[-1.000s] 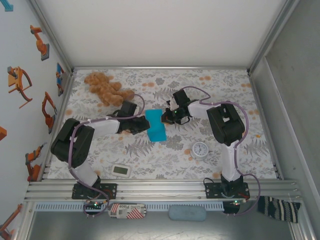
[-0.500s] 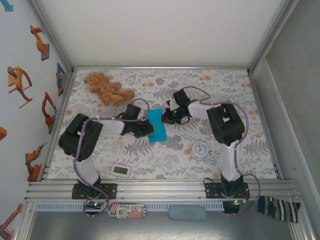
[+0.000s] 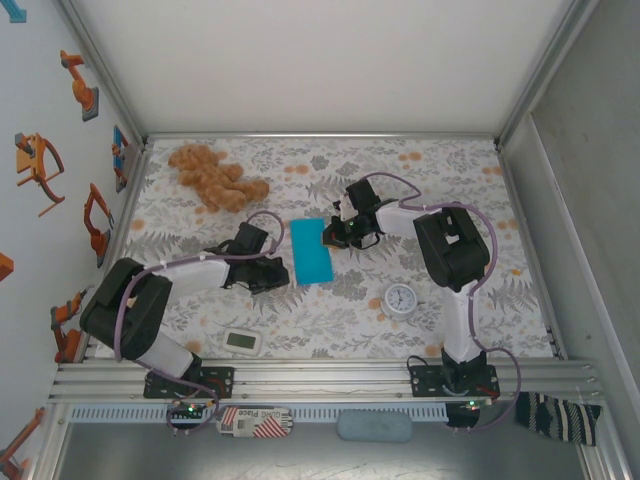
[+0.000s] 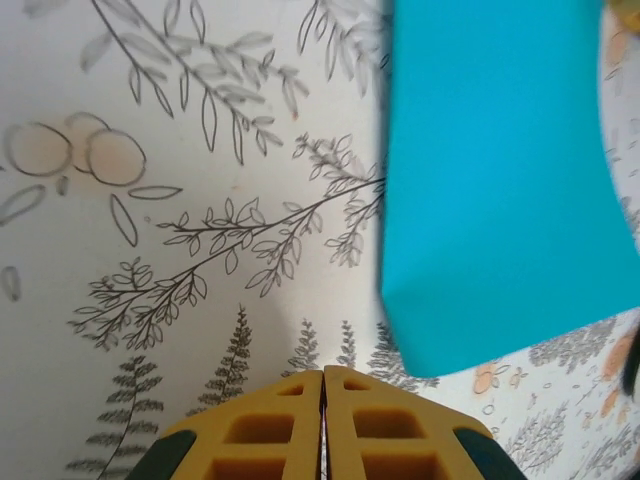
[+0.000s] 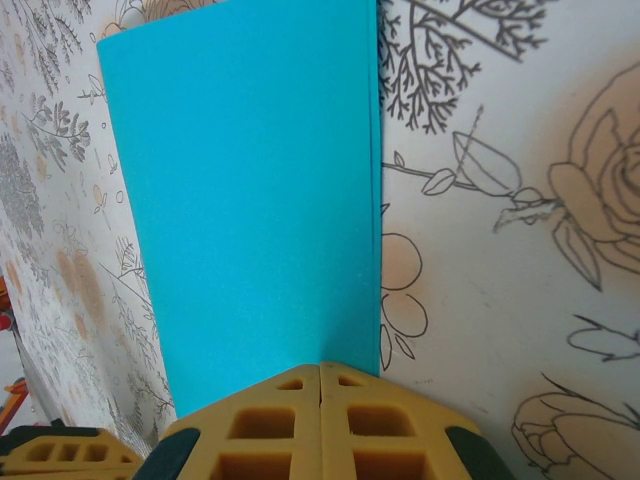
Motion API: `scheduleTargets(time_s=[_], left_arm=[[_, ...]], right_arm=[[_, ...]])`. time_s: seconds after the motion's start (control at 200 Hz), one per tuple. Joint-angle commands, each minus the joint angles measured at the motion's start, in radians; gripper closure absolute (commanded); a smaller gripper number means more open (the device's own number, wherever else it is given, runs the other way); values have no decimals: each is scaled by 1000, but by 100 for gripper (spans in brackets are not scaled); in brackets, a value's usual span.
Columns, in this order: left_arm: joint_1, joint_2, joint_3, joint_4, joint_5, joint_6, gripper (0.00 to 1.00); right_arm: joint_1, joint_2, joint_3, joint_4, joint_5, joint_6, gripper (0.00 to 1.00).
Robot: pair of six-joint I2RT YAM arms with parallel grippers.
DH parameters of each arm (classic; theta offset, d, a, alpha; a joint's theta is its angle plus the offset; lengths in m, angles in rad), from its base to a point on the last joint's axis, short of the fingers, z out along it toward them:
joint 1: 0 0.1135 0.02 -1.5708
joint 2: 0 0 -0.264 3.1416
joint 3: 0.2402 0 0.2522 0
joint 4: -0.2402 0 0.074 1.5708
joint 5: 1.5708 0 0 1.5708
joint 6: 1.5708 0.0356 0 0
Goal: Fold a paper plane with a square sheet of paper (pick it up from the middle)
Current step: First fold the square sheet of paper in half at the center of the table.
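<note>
Findings from the overhead view: the paper (image 3: 311, 250) lies flat near the middle of the table (image 3: 330, 310), already doubled into a narrow turquoise rectangle, with no dart shape yet. My left gripper (image 3: 281, 274) sits low, just beside the paper's left edge. My right gripper (image 3: 332, 237) sits at the paper's right edge near its far corner. The teddy bear (image 3: 212, 177), clock (image 3: 401, 298) and small white gadget (image 3: 243, 341) are all well apart from the work. On the left wrist camera the yellow ribbed fingers (image 4: 270, 430) are pressed together with nothing between them, and the paper's near corner lies apart from them on the cloth. On the right wrist camera the fingers (image 5: 270, 425) are likewise closed, with their tips over the paper's near edge. I cannot tell whether they pinch a layer or merely press it down. My concern is slippage: the sheet is thin, smooth and matte on a smooth printed cloth, so a sideways push from either closed tip could skate it, skew the layers along the long right edge, or buckle the corner. A wrong crease in paper this light would likely be permanent.
</note>
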Motion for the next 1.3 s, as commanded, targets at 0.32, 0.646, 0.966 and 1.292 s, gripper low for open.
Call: scheduleTargets(time_s=[0.32,0.646,0.966,1.292], left_arm=[[-51,238,268,88,72,-23,90],[-79,303,203,55,74,3,91],[-119,130,-9,12,-9,-26,91],[-144,-86,-18,-86,-117,-35,91]], right_arm=[[-25,150,-92,-254,326,-24,100],[-28,158,-90,-254,327,-22,100],[-34,165,-87,-244,332,-20,100],[-33,124,-103,-206,316,-5,100]])
